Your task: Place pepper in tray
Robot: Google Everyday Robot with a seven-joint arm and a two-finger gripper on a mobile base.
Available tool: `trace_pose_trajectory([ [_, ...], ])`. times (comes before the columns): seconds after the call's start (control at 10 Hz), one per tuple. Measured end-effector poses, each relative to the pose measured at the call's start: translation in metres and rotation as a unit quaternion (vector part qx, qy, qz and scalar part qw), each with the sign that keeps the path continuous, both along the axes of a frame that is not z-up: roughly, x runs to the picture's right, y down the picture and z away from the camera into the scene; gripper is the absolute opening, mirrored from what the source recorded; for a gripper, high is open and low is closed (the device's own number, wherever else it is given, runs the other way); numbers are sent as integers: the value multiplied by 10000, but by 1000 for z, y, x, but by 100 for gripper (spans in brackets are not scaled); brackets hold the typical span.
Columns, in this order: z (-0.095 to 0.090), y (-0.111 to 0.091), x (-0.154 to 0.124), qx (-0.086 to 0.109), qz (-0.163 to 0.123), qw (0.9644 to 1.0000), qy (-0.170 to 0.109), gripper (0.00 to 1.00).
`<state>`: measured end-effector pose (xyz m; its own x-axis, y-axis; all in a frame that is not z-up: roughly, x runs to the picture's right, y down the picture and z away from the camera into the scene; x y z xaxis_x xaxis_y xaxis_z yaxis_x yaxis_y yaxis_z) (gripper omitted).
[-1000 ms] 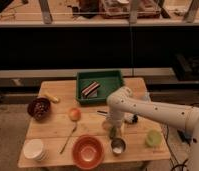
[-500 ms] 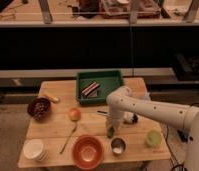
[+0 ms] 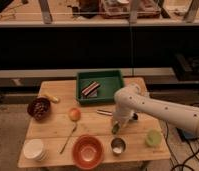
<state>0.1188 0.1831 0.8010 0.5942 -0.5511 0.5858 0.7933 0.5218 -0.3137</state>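
gripper (image 3: 115,125) low over pepper (image 3: 114,130), likely for pickup | jaws closed on pepper | tray (image 3: 109,86) at 11 o'clock

Tray (image 3: 99,74): dark green. Packet (image 3: 91,89) inside: dark and pale stripes. Gripper (image 3: 116,124): dark, on white arm (image 3: 163,113), low over pale wood table (image 3: 52,131), between Tray and silver cup (image 3: 118,146). Pepper (image 3: 114,129): dull olive-green, at Gripper. Orange bowl (image 3: 88,151). White bowl stack (image 3: 34,149). Dark brown bowl (image 3: 39,108). Light green cup (image 3: 153,138). Orange-peach round fruit (image 3: 74,114). Yellow banana-like item (image 3: 51,98).
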Motion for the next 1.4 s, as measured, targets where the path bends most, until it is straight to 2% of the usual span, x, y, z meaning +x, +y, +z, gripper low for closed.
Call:
trace_pose_trajectory([
  [0.1,-10,-19,10,154,78,9998,23,8],
  [0.3,-28,-82,27,499,254,9984,-12,8],
  [0.5,-22,-132,28,703,340,9969,-46,8],
  [0.6,-10,-162,23,840,370,9957,-78,8],
  [0.8,6,-201,5,1017,429,9937,-177,8],
  [1.0,16,-221,-29,1104,460,9925,-258,9],
  [1.1,19,-225,-50,1117,476,9922,-267,14],
  [1.3,38,-224,-90,1045,522,9929,-226,36],
  [1.4,48,-218,-96,1027,519,9932,-169,44],
])
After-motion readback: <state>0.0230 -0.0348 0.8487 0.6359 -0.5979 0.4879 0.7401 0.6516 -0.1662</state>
